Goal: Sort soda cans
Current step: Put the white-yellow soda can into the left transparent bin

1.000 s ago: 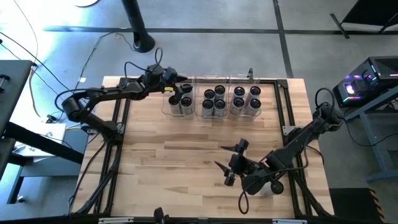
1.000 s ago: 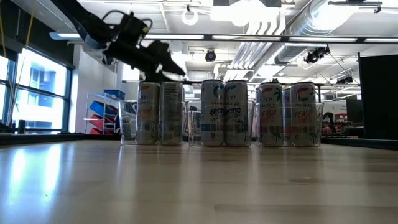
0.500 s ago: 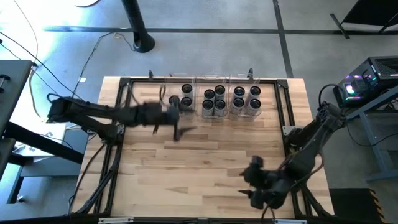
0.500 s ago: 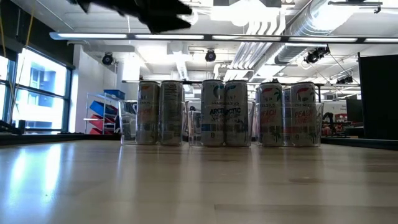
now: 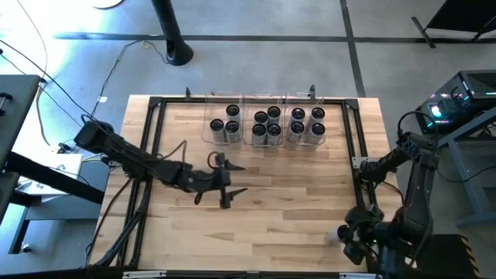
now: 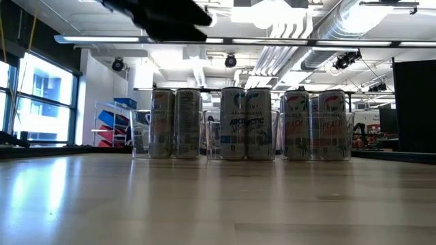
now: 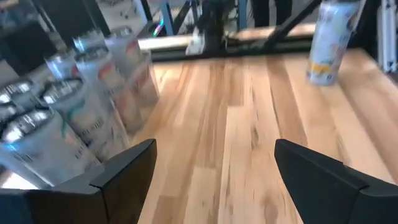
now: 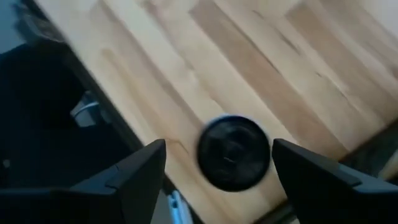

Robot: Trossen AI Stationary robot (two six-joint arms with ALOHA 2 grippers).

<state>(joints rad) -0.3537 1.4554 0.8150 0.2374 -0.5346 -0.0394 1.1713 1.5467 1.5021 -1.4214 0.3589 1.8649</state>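
Right claw (image 8: 214, 163) hangs wide open and empty above a lone can (image 8: 234, 152) near the table's (image 5: 263, 232) front right corner. It should centre, drop straight, then close. Left claw (image 5: 225, 180), open and empty, waits mid-table; other cans (image 5: 273, 124) stand in the bins (image 5: 208, 133).

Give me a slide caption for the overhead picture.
Cans sorted into clear bins; both open hands, left and right, hover elsewhere.

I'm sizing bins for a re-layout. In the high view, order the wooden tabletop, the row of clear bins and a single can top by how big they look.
1. Wooden tabletop, by far the largest.
2. Row of clear bins, a strip along its far edge.
3. Single can top, smallest; all the can tops look alike.
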